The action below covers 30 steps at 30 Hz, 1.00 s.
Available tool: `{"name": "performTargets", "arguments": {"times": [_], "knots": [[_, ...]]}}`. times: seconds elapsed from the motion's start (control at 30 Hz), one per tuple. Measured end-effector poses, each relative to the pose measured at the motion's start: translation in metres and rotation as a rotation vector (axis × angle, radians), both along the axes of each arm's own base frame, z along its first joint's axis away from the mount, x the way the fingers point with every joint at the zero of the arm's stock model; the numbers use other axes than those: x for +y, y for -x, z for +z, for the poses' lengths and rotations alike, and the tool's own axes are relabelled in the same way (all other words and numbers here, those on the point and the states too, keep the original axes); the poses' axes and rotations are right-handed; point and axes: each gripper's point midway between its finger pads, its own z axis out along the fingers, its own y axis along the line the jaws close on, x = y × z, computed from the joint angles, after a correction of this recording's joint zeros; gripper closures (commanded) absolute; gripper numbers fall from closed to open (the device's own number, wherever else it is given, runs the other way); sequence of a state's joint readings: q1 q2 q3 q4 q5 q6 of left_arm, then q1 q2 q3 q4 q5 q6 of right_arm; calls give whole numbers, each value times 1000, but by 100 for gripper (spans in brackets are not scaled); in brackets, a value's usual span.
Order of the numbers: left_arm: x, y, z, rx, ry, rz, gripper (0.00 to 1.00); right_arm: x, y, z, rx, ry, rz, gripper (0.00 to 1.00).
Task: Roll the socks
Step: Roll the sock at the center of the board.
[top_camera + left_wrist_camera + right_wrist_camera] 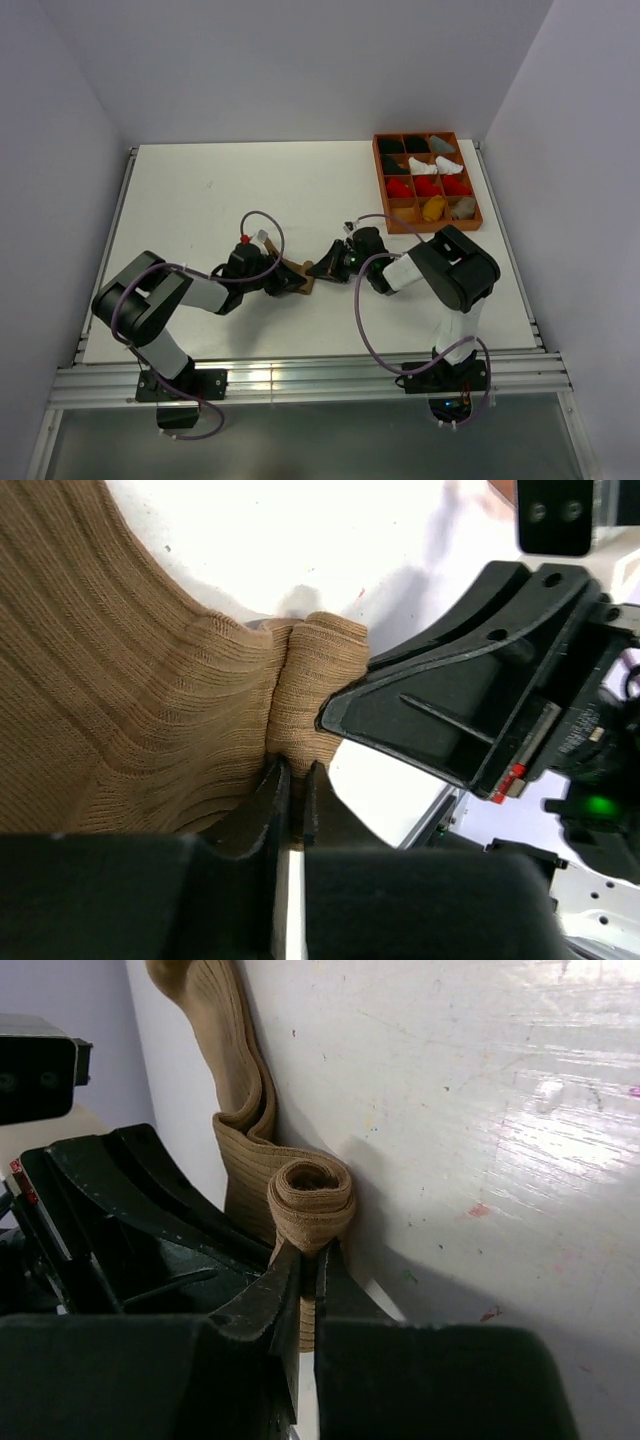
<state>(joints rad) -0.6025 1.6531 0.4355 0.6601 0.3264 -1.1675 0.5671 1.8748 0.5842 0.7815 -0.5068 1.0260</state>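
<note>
While low, both arms (pixel 200 292) nose-to-nose on sock (pixel 298 271).

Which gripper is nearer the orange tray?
Right. The right gripper sits just left of the orange tray, pinching the sock; the left gripper is farther left, gripping it too.

Count: one tan ribbed knit sock (pixel 130 710). One orange twelve-compartment tray (pixel 415 135), far right corner of the table, holds three red rolled bundles (pixel 427 186), two white bundles (pixel 422 166), two grey bundles (pixel 441 145), one yellow bundle (pixel 434 208).
</note>
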Motion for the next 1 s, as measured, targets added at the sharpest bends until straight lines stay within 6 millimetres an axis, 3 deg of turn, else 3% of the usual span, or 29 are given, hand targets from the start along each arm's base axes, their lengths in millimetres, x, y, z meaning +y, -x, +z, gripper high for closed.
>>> {"name": "performTargets", "arguments": {"times": [0.17, 0.27, 0.53, 0.73, 1.0], "knots": [[5, 0, -1, -9, -42, 8, 63, -1, -2, 2, 2, 86, 18, 100], [14, 1, 0, -20, -104, 28, 57, -2, -3, 2, 16, 149, 28, 100], [16, 3, 22, -166, -342, 55, 49, -2, -7, 6, 52, 351, 36, 100], [-17, 19, 47, -351, -488, -1, 48, -8, -6, 9, 93, 490, 30, 100], [-27, 13, 31, -475, -754, 1, 50, -8, -4, 7, 149, 566, 42, 100]]}}
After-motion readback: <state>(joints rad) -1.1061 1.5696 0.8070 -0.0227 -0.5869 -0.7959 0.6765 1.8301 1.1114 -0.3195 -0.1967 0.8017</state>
